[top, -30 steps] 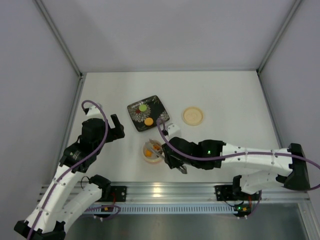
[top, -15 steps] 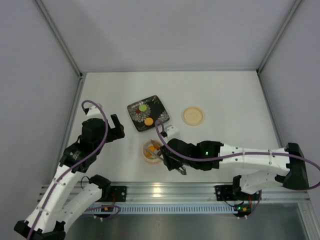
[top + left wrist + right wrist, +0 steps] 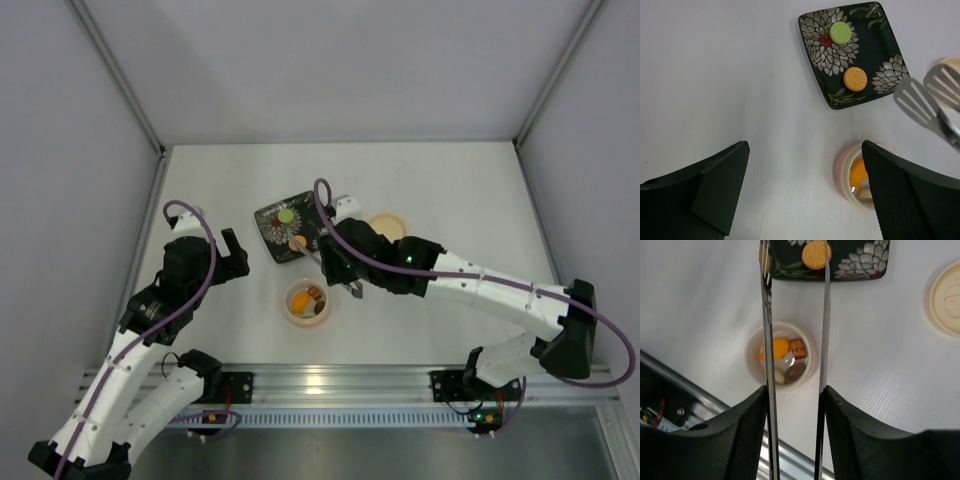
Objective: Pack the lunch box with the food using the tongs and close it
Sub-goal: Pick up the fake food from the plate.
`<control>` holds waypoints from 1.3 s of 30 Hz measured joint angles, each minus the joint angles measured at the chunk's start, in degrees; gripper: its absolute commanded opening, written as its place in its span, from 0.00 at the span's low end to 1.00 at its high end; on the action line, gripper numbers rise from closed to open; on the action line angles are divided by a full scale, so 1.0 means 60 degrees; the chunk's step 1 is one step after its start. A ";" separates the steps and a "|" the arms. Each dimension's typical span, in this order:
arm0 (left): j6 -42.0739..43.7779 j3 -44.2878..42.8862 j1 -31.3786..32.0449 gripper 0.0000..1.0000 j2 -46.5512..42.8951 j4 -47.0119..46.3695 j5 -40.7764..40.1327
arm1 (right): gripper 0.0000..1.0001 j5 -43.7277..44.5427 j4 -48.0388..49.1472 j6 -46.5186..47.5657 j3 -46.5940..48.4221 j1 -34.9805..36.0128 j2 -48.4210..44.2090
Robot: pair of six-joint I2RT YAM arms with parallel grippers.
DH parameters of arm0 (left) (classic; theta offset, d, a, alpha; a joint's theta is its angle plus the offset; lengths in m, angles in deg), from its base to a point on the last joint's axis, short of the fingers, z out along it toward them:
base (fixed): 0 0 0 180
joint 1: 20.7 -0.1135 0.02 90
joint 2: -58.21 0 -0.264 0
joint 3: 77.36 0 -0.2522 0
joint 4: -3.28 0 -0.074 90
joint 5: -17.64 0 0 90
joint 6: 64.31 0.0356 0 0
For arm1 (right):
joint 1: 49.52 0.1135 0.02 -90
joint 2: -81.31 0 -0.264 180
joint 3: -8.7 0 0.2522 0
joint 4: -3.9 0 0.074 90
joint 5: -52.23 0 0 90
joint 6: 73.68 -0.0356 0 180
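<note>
Above the table by the plate (image 3: 885, 70): tongs (image 3: 912, 102), tips apart and empty, held between the right claw's (image 3: 794, 410) jaws.
Idle side: left claw (image 3: 805, 150), wide open.
Packed so far: lunch box (image 3: 842, 172) near the plate, partly filled.
Food to move: orange biscuit (image 3: 855, 79) and green disc (image 3: 841, 32), on the plate.
Handling: probably light, hard, slippery; pinch each across its rim, gently.

Food (image 3: 303, 298) inside open lunch box (image 3: 289, 309)
</note>
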 measured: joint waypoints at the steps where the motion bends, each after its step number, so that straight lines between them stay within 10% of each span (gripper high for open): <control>1: 0.0000 0.0000 0.0000 0.99 0.0000 0.0000 0.0000 | 0.47 -0.0018 0.0025 0.0120 0.0266 -0.0273 0.0222; 15: 0.0000 0.0000 0.0007 0.99 0.0004 -0.0004 -0.0004 | 0.47 -0.0568 -0.0015 0.0958 0.2025 -0.1209 0.3854; 39: -0.0025 0.0000 0.0007 0.99 0.0004 0.0000 -0.0004 | 0.41 -0.1042 0.0025 0.1056 0.2248 -0.1676 0.4594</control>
